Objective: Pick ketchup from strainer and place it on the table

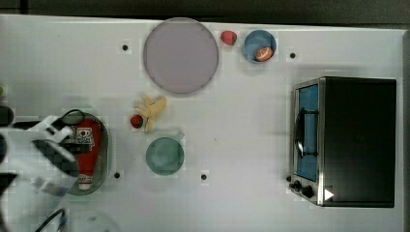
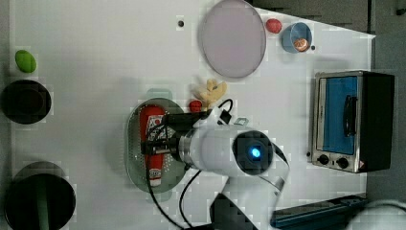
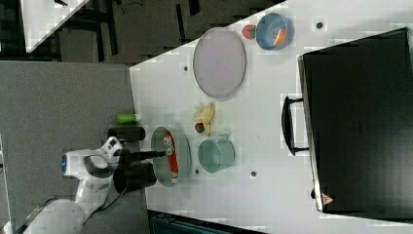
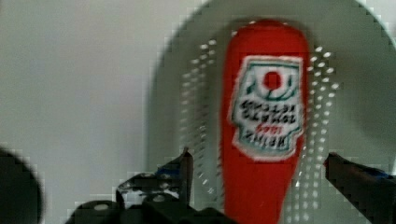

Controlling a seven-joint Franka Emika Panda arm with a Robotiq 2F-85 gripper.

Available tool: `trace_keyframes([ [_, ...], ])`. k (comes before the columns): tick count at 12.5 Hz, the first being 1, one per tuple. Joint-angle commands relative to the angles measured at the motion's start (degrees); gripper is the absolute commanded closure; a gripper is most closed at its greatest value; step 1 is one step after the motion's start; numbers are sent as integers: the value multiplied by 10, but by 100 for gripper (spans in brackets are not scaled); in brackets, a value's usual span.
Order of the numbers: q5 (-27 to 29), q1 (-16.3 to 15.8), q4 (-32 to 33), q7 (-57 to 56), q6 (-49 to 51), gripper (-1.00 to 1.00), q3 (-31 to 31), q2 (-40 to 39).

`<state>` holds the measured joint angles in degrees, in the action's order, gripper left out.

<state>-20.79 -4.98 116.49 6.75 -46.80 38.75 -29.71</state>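
White table (image 1: 251, 145) spreads under everything. Nearest the wrist camera, the gripper (image 4: 257, 168) reaches down over the strainer (image 4: 364, 112) with its fingers (image 4: 184, 165) spread wide, one on each side of the ketchup (image 4: 264, 116) (not yet pinching it). That bottle lies flat inside the strainer. Farther along the table sit a green bowl (image 1: 165, 155), a lilac plate (image 1: 180, 55) and a toaster oven (image 1: 345, 141).

You are looking at a glossy white, rounded arm (image 2: 215, 148) wearing a dark ring at its wrist joint and glowing blue from a round cap light. Black cables are looping off it. Its black tool (image 4: 257, 170) is showing two dark fingers (image 4: 184, 170).
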Motion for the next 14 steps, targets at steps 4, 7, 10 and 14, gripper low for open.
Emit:
trace_keyframes([
  [4, -79, 4, 3, 103, -80, -100, -8, -72],
  [7, -110, -5, -13, 111, -84, -91, -21, -101],
  [10, -111, -8, -16, 111, -84, -21, -24, -99],
  [14, -106, 3, -7, 111, -55, -21, -7, -48],
])
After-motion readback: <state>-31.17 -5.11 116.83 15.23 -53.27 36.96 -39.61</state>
